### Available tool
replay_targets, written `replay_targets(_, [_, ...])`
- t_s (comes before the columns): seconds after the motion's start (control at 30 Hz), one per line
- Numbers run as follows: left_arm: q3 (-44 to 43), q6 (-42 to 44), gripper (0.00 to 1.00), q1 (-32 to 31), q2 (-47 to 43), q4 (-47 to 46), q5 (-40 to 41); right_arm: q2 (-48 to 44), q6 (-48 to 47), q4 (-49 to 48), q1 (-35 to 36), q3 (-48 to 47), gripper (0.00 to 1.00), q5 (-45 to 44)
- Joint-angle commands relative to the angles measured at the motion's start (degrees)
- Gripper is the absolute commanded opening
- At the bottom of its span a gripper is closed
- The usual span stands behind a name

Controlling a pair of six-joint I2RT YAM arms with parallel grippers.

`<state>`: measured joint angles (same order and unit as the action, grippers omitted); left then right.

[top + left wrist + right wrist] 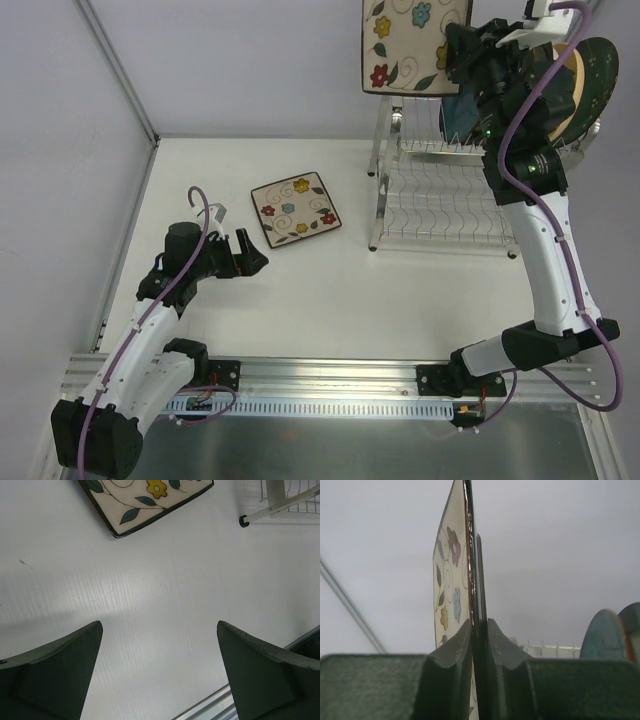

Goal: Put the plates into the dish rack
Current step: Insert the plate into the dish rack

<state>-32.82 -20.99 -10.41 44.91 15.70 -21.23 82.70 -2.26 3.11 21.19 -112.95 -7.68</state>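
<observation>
My right gripper (pixel 455 48) is shut on the edge of a square cream floral plate (pixel 410 45) and holds it upright, high above the left end of the silver wire dish rack (pixel 445 200). In the right wrist view the plate (pixel 451 575) stands edge-on between my fingers (pixel 452 655). A dark green plate (pixel 590 85) and a teal plate (pixel 462 115) stand in the rack's upper shelf. A second square floral plate (pixel 295 209) lies flat on the table; its corner shows in the left wrist view (pixel 145 502). My left gripper (pixel 255 262) is open and empty, just left of it.
A rack foot (pixel 244 521) shows at the top right of the left wrist view. The metal rail (pixel 330 375) runs along the table's near edge. A frame post (pixel 115 70) rises at the back left.
</observation>
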Motion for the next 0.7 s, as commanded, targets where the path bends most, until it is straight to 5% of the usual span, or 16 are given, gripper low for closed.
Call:
replay_targets(0.0, [0.3, 1.8, 0.99, 0.1, 0.0, -1.4, 1.1, -3.2, -3.4, -24.3, -1.0, -5.8, 0.01, -5.9])
replay_targets(0.67, [0.3, 2.0, 0.99, 0.1, 1.1, -1.7, 1.0, -0.3, -22.4, -33.7, -2.4, -3.0, 0.01, -14.7])
